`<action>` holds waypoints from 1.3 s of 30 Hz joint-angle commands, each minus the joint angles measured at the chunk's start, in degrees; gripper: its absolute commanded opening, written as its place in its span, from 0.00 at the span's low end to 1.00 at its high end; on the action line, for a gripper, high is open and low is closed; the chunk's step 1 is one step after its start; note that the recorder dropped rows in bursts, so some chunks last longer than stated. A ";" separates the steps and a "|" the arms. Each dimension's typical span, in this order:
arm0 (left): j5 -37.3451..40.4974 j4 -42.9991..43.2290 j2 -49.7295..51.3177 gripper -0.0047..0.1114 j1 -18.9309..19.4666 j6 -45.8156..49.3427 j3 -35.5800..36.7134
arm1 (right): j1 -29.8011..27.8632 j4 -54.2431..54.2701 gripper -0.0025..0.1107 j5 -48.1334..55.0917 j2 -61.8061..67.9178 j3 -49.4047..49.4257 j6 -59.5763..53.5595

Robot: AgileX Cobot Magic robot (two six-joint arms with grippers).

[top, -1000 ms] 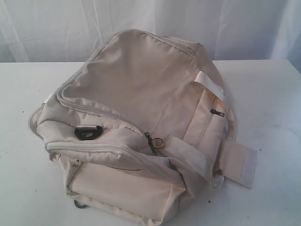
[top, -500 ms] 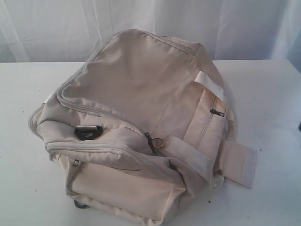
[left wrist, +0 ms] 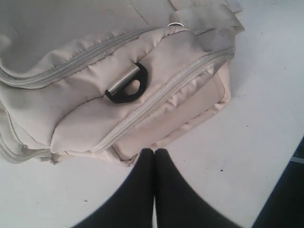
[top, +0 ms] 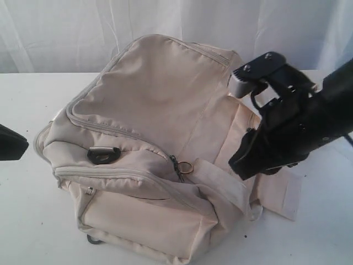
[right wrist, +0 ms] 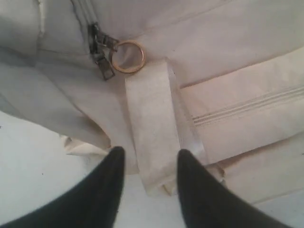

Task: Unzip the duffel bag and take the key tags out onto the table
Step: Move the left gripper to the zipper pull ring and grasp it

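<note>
The cream-beige duffel bag [top: 154, 105] lies zipped shut on the white table [top: 27, 215]. Its dark zipper pulls with a brass ring [top: 186, 167] sit at the front seam beside a webbing strap [top: 223, 185]. My right gripper [top: 241, 163] hangs over the bag's right side. In the right wrist view the right gripper [right wrist: 148, 154] is open over the strap [right wrist: 151, 118], with nothing between its fingers and the ring [right wrist: 127, 57] just ahead. My left gripper [left wrist: 154, 152] is shut and empty above the table near the bag's corner [left wrist: 128, 159]. No key tags are in view.
A black plastic D-ring [top: 103, 154] sticks out of the bag's front left; it also shows in the left wrist view as the D-ring [left wrist: 127, 85]. A side pocket zipper [top: 252, 131] lies beneath the right arm. White curtain [top: 66, 33] hangs behind the table.
Both arms have come into view. The right arm swung in from the right to above the bag's strap. The left gripper's tip appeared at the left edge. The bag has not moved.
</note>
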 commanded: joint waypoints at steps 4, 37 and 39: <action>1.15 -1.32 -0.12 0.04 -0.39 0.42 -0.32 | 0.21 0.15 0.62 -4.66 11.55 -0.70 -6.63; 1.30 -24.81 21.10 0.04 -1.80 13.58 -13.66 | 0.08 -5.21 0.02 2.46 -7.17 -7.65 6.98; 1.30 -24.91 25.51 0.04 -3.58 13.58 -17.17 | 0.08 -5.21 0.02 2.12 -6.83 -7.22 8.03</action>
